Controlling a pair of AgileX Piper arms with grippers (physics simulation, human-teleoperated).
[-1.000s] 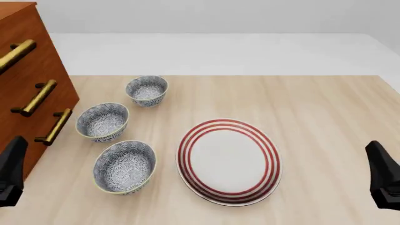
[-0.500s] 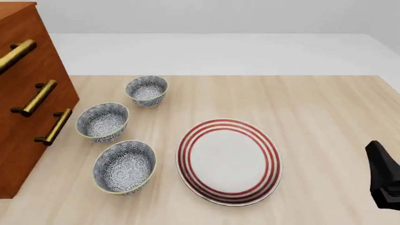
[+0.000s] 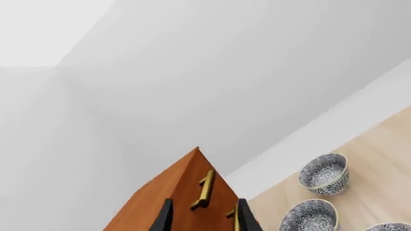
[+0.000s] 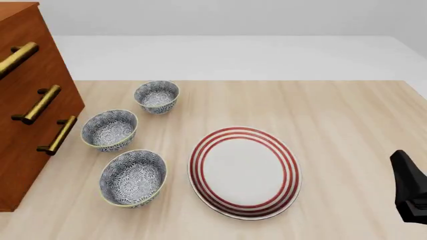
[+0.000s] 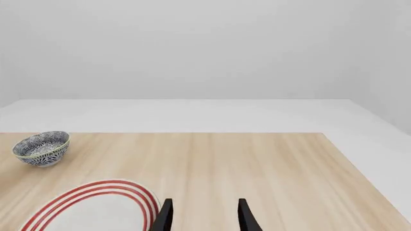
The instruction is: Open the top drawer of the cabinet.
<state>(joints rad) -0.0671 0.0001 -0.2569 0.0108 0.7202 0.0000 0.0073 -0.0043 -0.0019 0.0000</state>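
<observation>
Your left gripper point(image 3: 202, 219) is the nearer one: through its wrist camera the cabinet point(image 3: 173, 195) lies straight ahead of the fingers, and the top drawer point(image 3: 215, 185) carries its brass handle point(image 3: 204, 190) just beyond the tips, framed between them. The bar's long axis runs along the line the fingers point, so judge whether you need to roll the wrist to close across it. The fingers are spread, grasping nothing. Past them to one side sit the patterned bowls point(image 3: 324, 173). Your right gripper point(image 5: 202, 216) is released too, empty, pointing over bare table to the right of the striped plate point(image 5: 96, 204), well apart from the cabinet.
</observation>
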